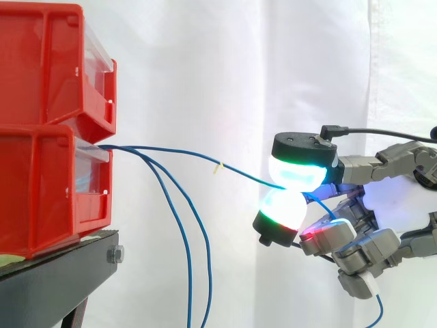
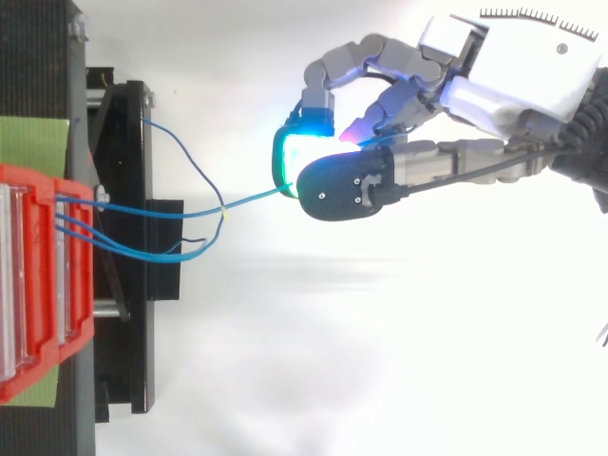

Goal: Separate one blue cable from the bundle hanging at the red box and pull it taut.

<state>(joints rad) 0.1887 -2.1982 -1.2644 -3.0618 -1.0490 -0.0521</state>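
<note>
Blue cable [image 2: 255, 199] is pinched between two glowing pads [image 1: 300, 174] of the hand [image 2: 513, 76], well away from the red box [image 1: 41, 184]. It runs almost level back to the box, rising a little. Pulling straight away from the box should tighten it. Two other cables [image 1: 209, 266] hang down near the box.

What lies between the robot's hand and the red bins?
In the side view, only the pinched blue cable, bearing a pale tag, spans from hand to red bins; loose blue cables hang nearby.

Bins [image 1: 41, 184] stacked on stand [image 1: 61, 277] at left, cable [image 1: 184, 154] running right to hand [image 2: 518, 71]
</note>
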